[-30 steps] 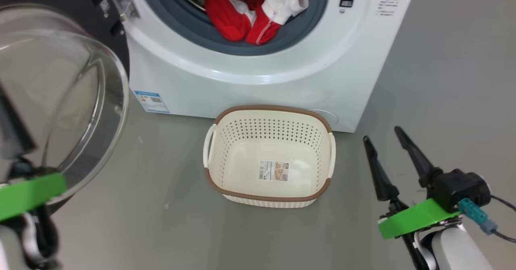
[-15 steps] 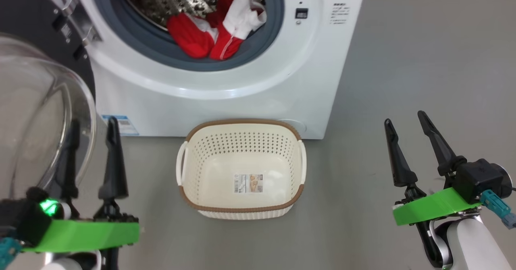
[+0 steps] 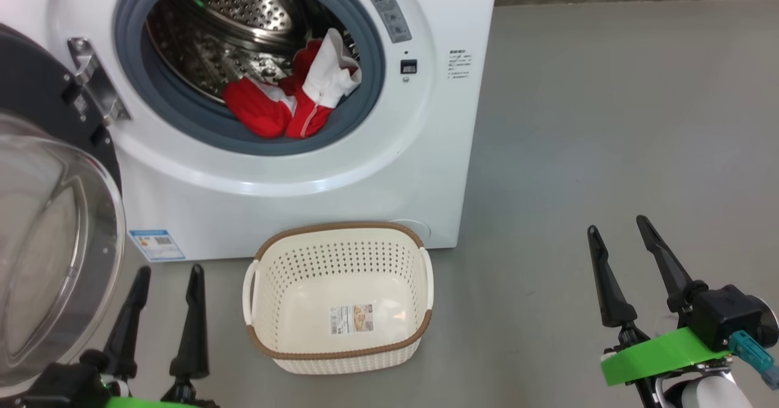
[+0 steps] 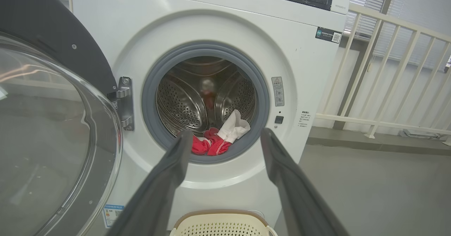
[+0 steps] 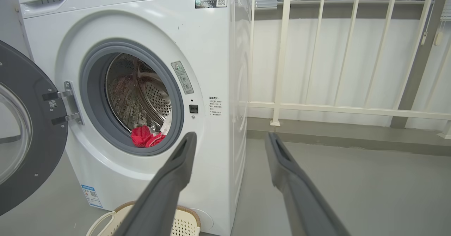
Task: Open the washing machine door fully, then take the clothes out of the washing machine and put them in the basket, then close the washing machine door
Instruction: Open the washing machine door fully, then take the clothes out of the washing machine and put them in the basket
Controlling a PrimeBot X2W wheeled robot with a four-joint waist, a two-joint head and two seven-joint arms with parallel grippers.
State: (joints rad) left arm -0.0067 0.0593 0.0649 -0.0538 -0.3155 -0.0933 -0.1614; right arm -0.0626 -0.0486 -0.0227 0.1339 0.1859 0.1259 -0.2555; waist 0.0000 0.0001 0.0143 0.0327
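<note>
The clothes [image 3: 292,100] lie bunched at 5 o'clock of the drum mouth in the washing machine [image 3: 365,176], whose washing machine door [image 3: 55,243] stands open at 9 o'clock. The basket [image 3: 341,228] sits at the machine's 6 o'clock, mouth upward, its long axis running 9 to 3. The left gripper [image 3: 170,269] and right gripper [image 3: 614,223] are both spread and hold nothing.

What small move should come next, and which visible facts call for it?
Probably reach the open left gripper into the washing machine toward the clothes: the door stands wide open, the basket is empty, and in the left wrist view the clothes show between its fingers.
</note>
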